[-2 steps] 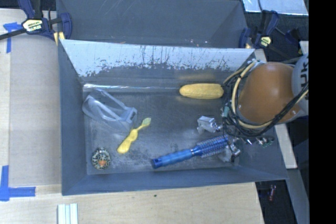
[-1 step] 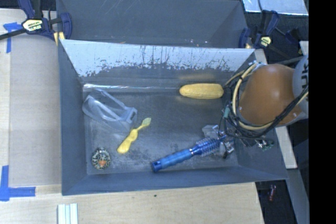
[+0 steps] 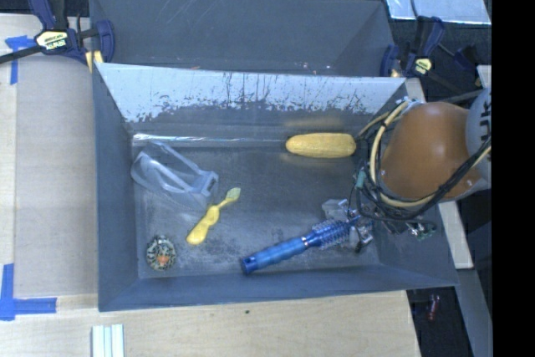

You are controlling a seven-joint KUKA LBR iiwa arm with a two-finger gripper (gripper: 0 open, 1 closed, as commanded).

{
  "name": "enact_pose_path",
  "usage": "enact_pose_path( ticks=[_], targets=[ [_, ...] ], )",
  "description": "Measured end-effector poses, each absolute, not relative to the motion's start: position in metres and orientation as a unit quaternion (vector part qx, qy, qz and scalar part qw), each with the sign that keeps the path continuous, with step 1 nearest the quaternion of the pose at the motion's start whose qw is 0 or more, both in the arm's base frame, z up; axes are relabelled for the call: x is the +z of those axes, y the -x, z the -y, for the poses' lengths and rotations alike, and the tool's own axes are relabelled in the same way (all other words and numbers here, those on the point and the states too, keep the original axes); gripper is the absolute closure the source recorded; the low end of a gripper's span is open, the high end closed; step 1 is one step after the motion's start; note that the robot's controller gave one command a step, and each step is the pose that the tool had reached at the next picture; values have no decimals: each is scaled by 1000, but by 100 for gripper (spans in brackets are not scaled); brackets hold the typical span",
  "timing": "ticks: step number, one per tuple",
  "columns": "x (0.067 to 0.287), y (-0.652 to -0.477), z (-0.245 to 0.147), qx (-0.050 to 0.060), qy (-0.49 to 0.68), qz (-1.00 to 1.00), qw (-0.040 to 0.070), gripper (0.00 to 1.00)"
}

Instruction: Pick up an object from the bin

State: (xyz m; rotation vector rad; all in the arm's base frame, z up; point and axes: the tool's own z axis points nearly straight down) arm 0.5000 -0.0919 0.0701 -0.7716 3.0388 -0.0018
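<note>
The end effector (image 3: 349,223) is at the blue brush (image 3: 284,249), by the right wall of the bin (image 3: 113,205). I cannot tell if it is open or closed.

- The grey metal bin (image 3: 251,29) has sloping walls and a flat floor.
- A yellow corn cob (image 3: 320,145) lies at the back right.
- A clear plastic piece (image 3: 171,173) lies at the left.
- A small yellow brush (image 3: 211,216) lies near it.
- A round trinket (image 3: 160,253) sits in the front left corner.
- A blue brush (image 3: 288,247) lies along the front.
</note>
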Motion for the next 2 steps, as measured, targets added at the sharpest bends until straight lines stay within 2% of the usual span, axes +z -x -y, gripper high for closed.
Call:
enact_pose_path(
  ticks=[1, 2],
  targets=[
    [99, -499, 92, 0, 246, -969, 4, 100],
    [111, -500, 92, -1, 245, -969, 5, 100]
  ],
)
